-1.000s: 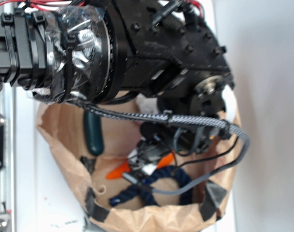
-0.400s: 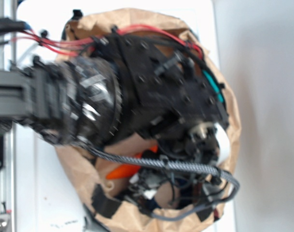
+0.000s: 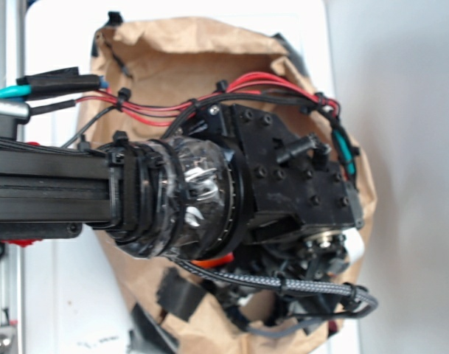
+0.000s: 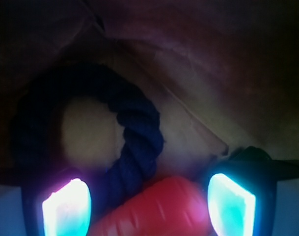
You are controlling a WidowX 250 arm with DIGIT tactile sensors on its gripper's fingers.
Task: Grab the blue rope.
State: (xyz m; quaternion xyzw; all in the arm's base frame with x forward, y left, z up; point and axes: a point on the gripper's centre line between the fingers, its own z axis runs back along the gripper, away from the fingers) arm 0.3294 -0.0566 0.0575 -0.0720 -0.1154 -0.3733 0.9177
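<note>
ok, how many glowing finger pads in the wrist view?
2. One pad glows pink-cyan at bottom left beside the blue rope; the other pad glows cyan at bottom right beside the orange-red object. The gripper stands open; neither pad appears hidden.

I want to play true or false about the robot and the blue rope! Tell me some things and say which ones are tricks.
1. The blue rope is bent round in a loop. True.
2. The gripper is squeezed shut on the rope. False: its glowing fingertips stand apart, with nothing clamped.
3. An orange-red thing lies between the fingertips, beside the rope. True.
4. The robot arm is reaching into a blue plastic bucket. False: it is over a brown paper bag.
5. Red wires run along the arm. True.
</note>
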